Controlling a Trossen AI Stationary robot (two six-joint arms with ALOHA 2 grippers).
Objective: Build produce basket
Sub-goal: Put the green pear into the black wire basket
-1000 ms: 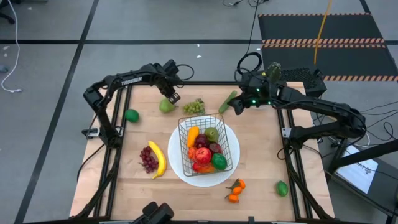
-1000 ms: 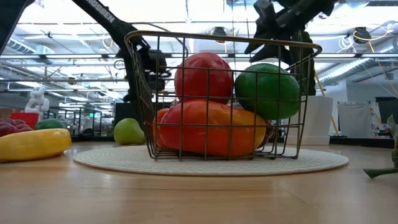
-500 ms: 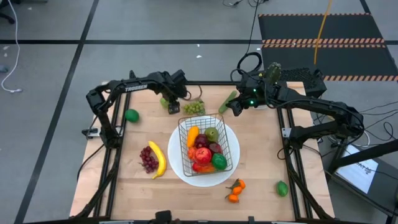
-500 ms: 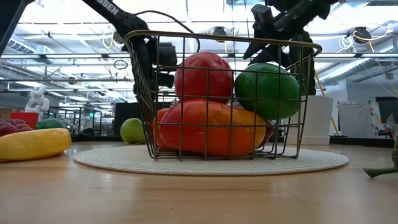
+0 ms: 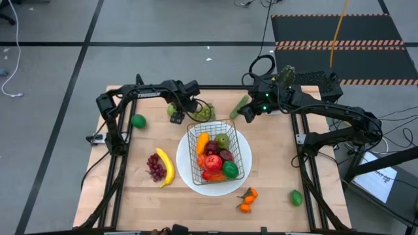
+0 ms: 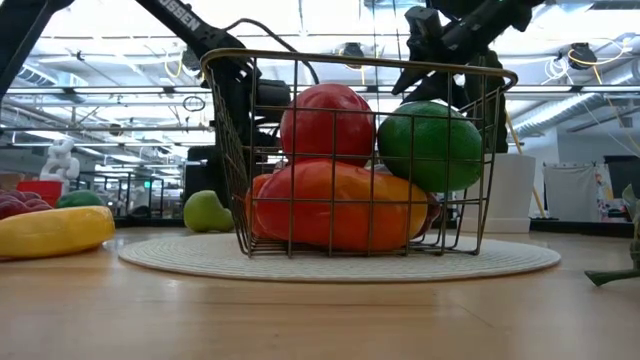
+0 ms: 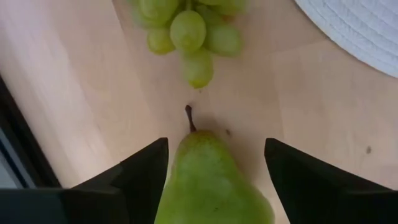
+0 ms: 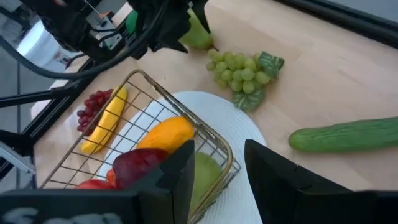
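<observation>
A green pear lies on its side on the wood near the far edge, stem toward the green grapes. My left gripper points down over it, open, one finger on each side of the pear and apart from it. The wire basket stands on the white plate, filled with a red apple, orange pepper, lime and other produce. My right gripper hovers open and empty at the basket's far right, near the cucumber.
A banana and purple grapes lie left of the plate. One lime sits at the left, another at the near right, tangerines in front of the plate. A cactus pot stands at the far right.
My left gripper has gone a little toward the table's near side, sinking over the pear, and has rolled about its own axis. The left forearm now stretches along the far edge. The pear stays where it was.
</observation>
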